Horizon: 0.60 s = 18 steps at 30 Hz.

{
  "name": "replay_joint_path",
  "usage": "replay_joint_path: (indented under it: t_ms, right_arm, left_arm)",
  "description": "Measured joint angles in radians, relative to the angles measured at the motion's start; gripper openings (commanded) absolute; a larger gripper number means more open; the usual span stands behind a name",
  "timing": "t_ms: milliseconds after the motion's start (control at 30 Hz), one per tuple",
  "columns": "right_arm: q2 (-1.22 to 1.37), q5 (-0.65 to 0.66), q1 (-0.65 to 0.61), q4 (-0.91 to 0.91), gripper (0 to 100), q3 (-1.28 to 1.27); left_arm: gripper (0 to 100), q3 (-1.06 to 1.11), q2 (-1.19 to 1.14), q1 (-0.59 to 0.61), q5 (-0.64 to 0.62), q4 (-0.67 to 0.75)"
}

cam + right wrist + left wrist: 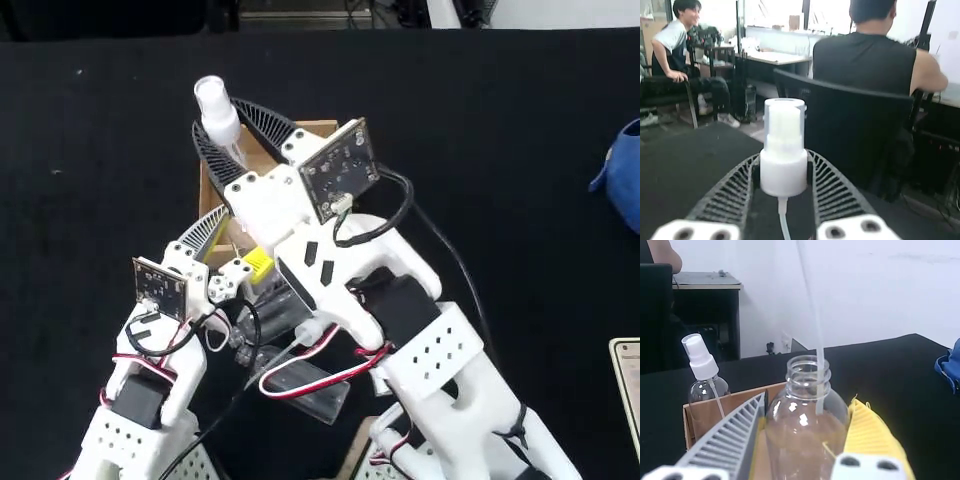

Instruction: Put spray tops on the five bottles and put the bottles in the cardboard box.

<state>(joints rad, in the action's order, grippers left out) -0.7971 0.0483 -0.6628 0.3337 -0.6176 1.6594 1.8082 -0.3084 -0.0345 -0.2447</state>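
Observation:
My right gripper [232,130] is shut on a white spray top [214,108], whose pump head stands between the black ribbed fingers [832,187] in the right wrist view, spray top [783,150]. Its thin dip tube [818,365] hangs down into the open neck of a clear bottle [807,430]. My left gripper [807,405] is shut on that bottle, between a grey finger and a yellow one, over the cardboard box [690,422]. A second clear bottle with a spray top [702,371] stands upright in the box's far corner. In the high view the left gripper [232,250] sits just below the right one.
The cardboard box [212,190] lies mostly hidden under the two arms on the black table. A blue object [622,182] pokes in at the right edge, and a pale card [628,385] lies lower right. A clear plastic piece [305,392] lies between the arm bases.

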Motion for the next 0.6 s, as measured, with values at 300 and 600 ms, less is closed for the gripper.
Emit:
replay_joint_path:
  t_ms: [300,600]
  right_arm:
    - [-0.144,0.0,-0.037,0.138,17.5,-0.101]
    - [-0.236,0.0,-0.043,0.204,18.4,-0.101]
  left_arm:
    - [3,0.006,0.0,-0.005,0.0,0.0]
    - [3,0.006,0.0,-0.002,-0.002,0.0]
